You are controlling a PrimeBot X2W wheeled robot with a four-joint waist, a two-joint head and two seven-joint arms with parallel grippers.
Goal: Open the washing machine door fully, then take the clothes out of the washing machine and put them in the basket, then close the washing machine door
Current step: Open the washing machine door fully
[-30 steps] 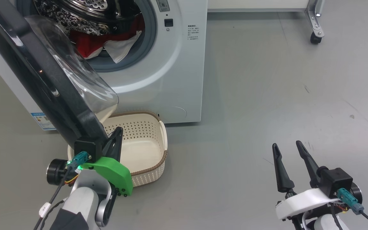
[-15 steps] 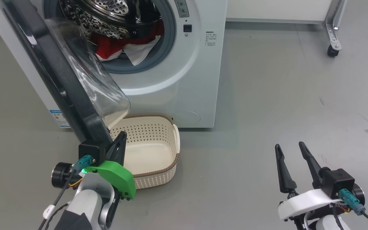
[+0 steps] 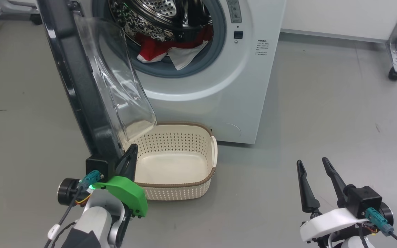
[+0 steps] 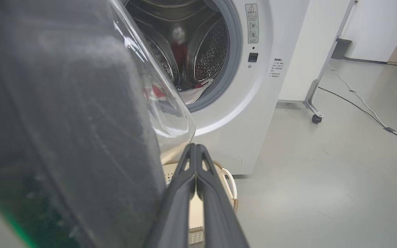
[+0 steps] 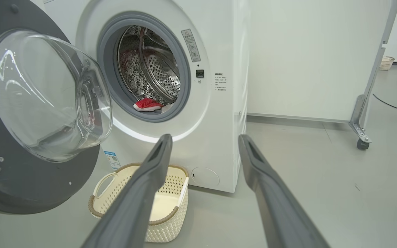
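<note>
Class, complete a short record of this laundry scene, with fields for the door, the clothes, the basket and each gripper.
washing machine door: open, swung out from the washing machine
clothes: red and white, lying at the front of the drum
basket: empty, on the floor in front of the machine
left gripper: shut, empty, beside the door's lower rim
right gripper: open, empty, over the floor, apart from the machine
</note>
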